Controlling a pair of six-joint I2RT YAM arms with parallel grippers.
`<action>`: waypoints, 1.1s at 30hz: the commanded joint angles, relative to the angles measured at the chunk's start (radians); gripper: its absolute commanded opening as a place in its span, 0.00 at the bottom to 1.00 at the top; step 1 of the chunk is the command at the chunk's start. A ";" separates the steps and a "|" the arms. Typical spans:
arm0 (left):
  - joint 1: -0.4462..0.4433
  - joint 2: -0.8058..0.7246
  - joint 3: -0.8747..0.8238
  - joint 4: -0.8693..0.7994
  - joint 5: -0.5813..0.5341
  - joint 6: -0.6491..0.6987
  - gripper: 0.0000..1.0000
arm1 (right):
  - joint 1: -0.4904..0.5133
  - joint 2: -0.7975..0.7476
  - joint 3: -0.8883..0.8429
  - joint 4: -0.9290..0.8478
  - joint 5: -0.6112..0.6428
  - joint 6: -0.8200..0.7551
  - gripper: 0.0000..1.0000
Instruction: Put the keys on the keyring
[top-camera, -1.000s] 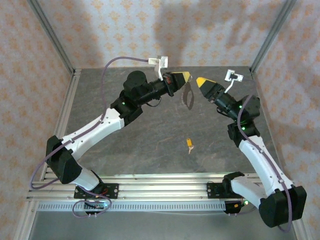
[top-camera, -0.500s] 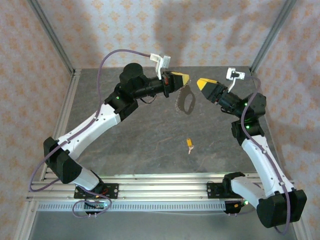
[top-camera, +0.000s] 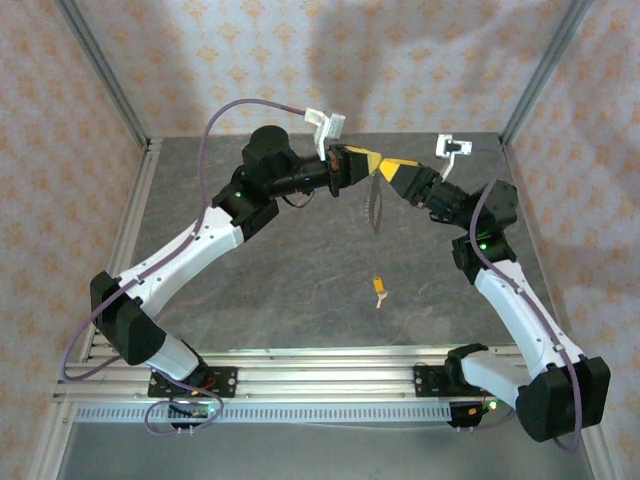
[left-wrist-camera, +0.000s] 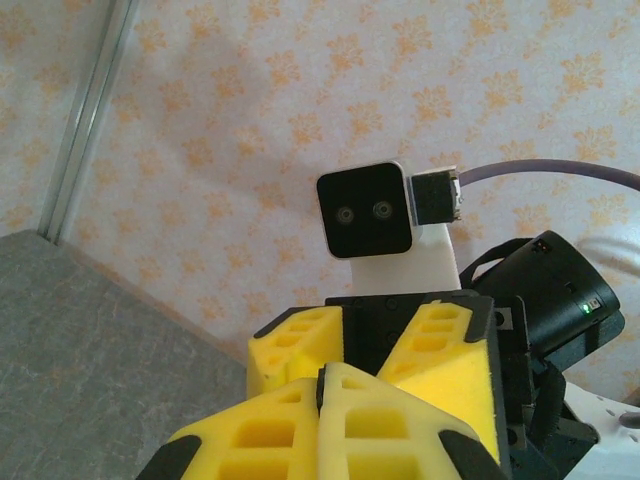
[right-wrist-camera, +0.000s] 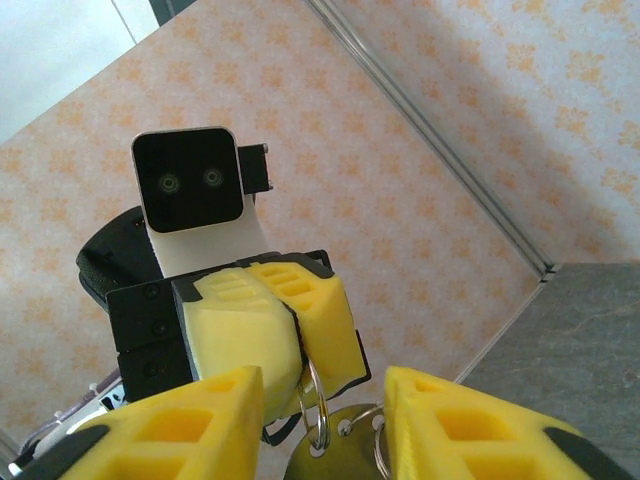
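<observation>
Moved: right gripper (top-camera: 392, 168) swung in close to left gripper (top-camera: 368, 158).
Left: pinching keyring (top-camera: 376, 205), which hangs at 6 o'clock.
Right: jaws apart, flanking keyring.
Key (top-camera: 379, 288): on table (top-camera: 250, 270), further toward 6 o'clock.

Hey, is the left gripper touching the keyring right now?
Touching. The right wrist view shows the keyring pinched between the closed yellow fingers of the left gripper.

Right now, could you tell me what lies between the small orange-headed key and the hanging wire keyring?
Bare grey tabletop separates key from keyring, top external view.
</observation>
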 joint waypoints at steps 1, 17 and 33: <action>0.004 -0.001 0.040 0.042 0.027 0.004 0.00 | 0.009 0.001 0.030 0.067 -0.008 0.002 0.31; 0.004 -0.037 -0.013 0.071 -0.153 -0.063 0.42 | 0.010 -0.014 -0.019 0.087 0.105 0.009 0.00; -0.032 -0.130 -0.248 0.277 -0.449 -0.312 0.50 | 0.043 -0.020 -0.107 0.266 0.311 0.126 0.00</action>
